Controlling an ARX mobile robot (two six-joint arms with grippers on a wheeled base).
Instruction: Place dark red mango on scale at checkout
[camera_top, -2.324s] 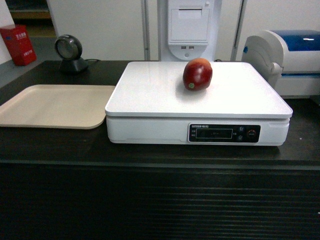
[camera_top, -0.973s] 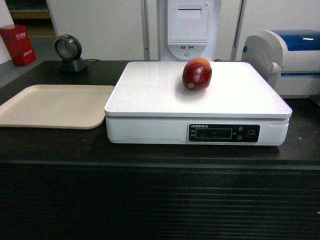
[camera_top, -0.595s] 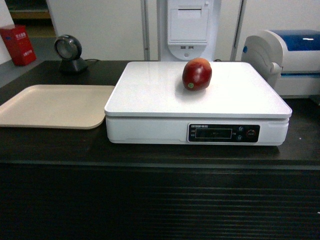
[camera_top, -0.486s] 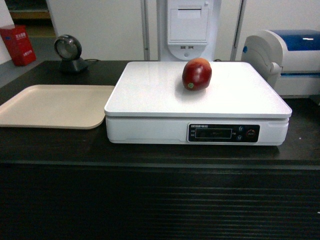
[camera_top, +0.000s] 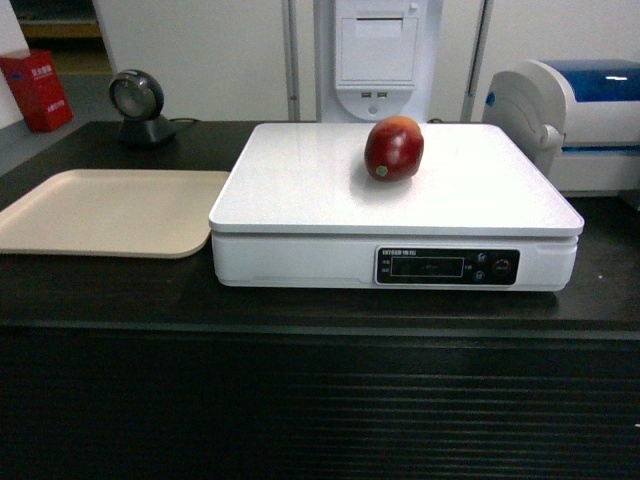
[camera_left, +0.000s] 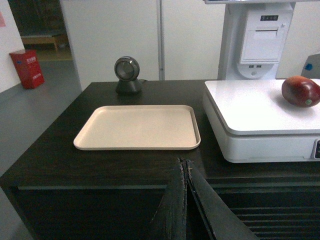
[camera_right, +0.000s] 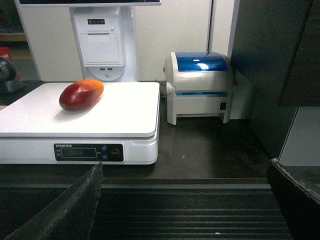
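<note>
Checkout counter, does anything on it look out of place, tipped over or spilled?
Nothing stands out. The dark red mango lies on the scale, the beige tray sits flat beside it on the checkout, no spills.

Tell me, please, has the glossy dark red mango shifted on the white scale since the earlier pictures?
No. The dark red mango sits at the same spot on the white scale's platform.

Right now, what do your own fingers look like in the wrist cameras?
Only the fingers show. The left gripper has two black, flat, tapering fingers with worn, frayed-looking edges. The right gripper has broad black fingers with a matte, slightly rough surface. No cables or markings are visible.
</note>
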